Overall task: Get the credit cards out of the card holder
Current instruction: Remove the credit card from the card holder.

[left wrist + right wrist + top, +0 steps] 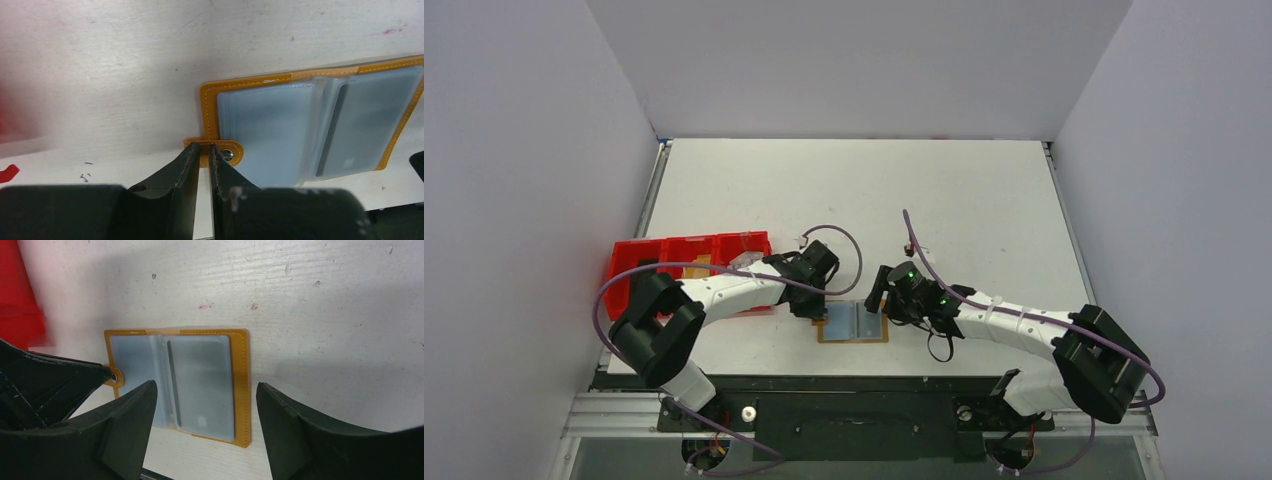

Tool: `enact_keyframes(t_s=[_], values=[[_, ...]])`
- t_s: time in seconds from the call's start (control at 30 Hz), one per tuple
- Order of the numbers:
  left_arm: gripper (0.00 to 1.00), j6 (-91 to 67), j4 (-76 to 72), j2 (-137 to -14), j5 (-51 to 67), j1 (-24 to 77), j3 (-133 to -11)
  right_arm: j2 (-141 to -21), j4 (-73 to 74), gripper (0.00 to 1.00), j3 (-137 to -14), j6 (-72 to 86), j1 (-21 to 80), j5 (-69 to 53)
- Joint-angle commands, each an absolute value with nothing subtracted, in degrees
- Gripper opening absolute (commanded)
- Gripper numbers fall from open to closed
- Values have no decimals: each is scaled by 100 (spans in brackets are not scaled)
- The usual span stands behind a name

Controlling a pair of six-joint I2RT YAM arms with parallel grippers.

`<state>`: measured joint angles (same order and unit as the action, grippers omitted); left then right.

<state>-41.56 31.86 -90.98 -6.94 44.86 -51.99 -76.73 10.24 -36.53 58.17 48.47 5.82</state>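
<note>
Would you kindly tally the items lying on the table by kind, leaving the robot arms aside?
Card holder: 1
Credit card clearly showing: 1 (more may be hidden in the sleeves)
Red tray: 1
Total: 3

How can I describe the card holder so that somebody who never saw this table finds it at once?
Start at the near edge of the white table, between the two arms. There, between the left gripper and the right gripper, the card holder lies open and flat. Unlike the big red tray to its left, it is small and tan-orange, with pale blue cards under clear sleeves.
</note>
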Motion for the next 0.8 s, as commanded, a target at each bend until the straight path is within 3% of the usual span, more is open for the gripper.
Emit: enact_keyframes(t_s=[0.0, 0.77], values=[[10, -4377, 2672, -9289, -313, 4586, -5267, -7684, 821, 68, -3599, 5854, 4862, 746], [0, -4788, 2393, -9533, -88, 4719, -5180, -7817, 809, 63, -3329, 5885, 4781, 738]])
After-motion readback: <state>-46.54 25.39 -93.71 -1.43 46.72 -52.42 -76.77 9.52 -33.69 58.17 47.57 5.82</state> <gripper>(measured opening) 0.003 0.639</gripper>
